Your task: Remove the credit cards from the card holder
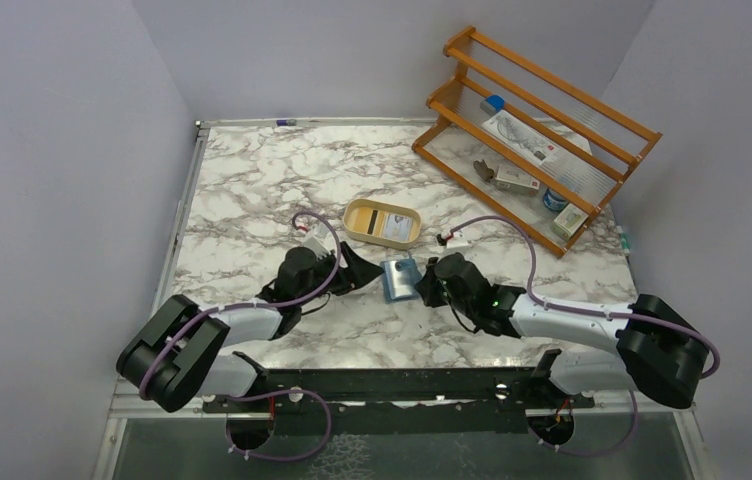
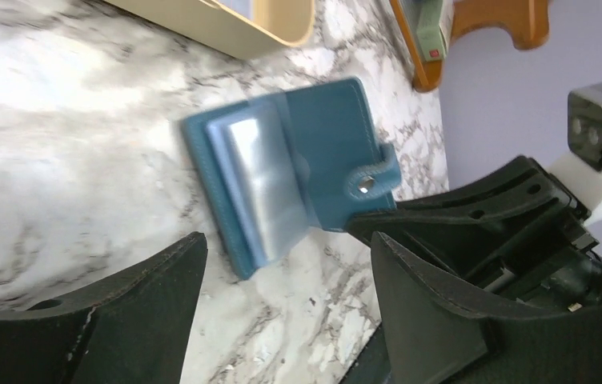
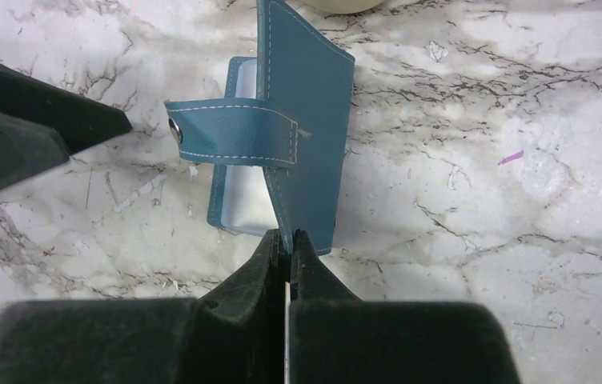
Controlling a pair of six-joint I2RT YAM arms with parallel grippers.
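The right hand [image 3: 288,240] clamps the card holder's [image 3: 306,136] raised cover, while the released left hand [image 2: 282,260], jaws spread, sits just left, facing its open side.

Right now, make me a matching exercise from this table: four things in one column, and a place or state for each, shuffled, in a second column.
Column one:
1. left gripper
2. right gripper
3. card holder
4. wooden rack

Column two:
A. at the back right corner of the table
B. pinched shut on a flap of the card holder
C. open, holding nothing
D. lying on the table between the two grippers

Pairs: 1-C, 2-B, 3-D, 4-A.
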